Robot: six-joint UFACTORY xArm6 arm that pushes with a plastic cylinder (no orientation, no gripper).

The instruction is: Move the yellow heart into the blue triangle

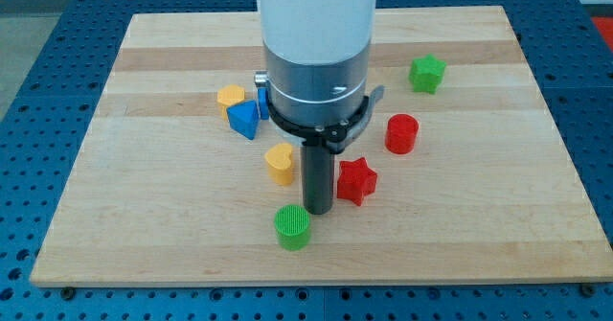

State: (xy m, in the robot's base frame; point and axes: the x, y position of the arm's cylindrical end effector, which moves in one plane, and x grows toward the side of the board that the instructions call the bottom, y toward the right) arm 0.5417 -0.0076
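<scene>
My tip (318,210) rests on the wooden board (172,235), and it serves as the landmark for everything else. It is a plain dark rod with no fingers at all, so there is nothing to stand apart, together or clamped on anything.

The yellow heart (280,162) lies up and toward the view's left of my tip, near it but with a strip of bare wood between the two. The blue triangle (243,119) sits further up and further to the view's left of my tip, beyond the heart and clearly apart from it. A second yellow block (230,98), rounded in outline though its exact shape is hard to make out, touches the triangle's upper left side, further still from my tip. A sliver of another blue block (262,102) shows just right of the triangle, mostly hidden behind the arm's grey collar (316,86).

The green cylinder (293,226) stands just below and slightly to the view's left of my tip, very close; I cannot tell whether they touch. The red star (356,180) lies just to the view's right of my tip and a little above it. The red cylinder (402,133) is up and to the right, beyond the star. The green block (427,74), roughly star-like, is farthest, well up toward the view's top right.
</scene>
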